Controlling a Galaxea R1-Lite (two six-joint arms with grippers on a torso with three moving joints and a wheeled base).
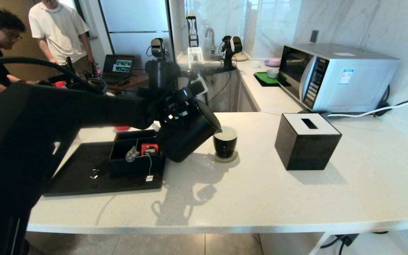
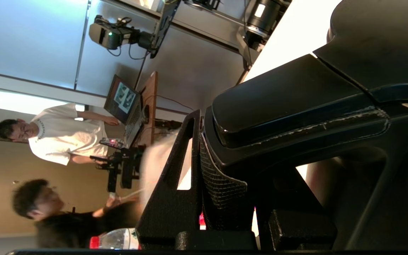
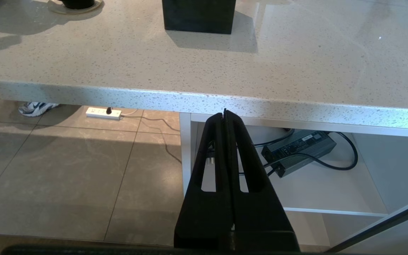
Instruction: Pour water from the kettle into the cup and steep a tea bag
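The matte black kettle (image 1: pixel 184 140) hangs tilted over the counter, its spout at the rim of the small black cup (image 1: pixel 225 143). That cup stands on a round coaster, and whether water is flowing cannot be seen. My left gripper (image 1: pixel 176 106) is shut on the kettle's loop handle (image 2: pixel 296 102), which the left gripper (image 2: pixel 239 148) clamps between its fingers (image 2: pixel 175 191). The tea bag (image 1: pixel 132 154) lies in the black organiser, its string running down to a white tag (image 1: pixel 149 178). My right gripper (image 3: pixel 225 114) is shut on nothing, parked above the counter's front edge.
A black tray (image 1: pixel 80 180) carries the organiser (image 1: pixel 119 166), which also holds a red sachet (image 1: pixel 149 148). A black tissue box (image 1: pixel 306 140) stands right of the cup, with a microwave (image 1: pixel 335 76) behind it. Two people are at the far left. A red-capped bottle (image 2: pixel 113 241) is nearby.
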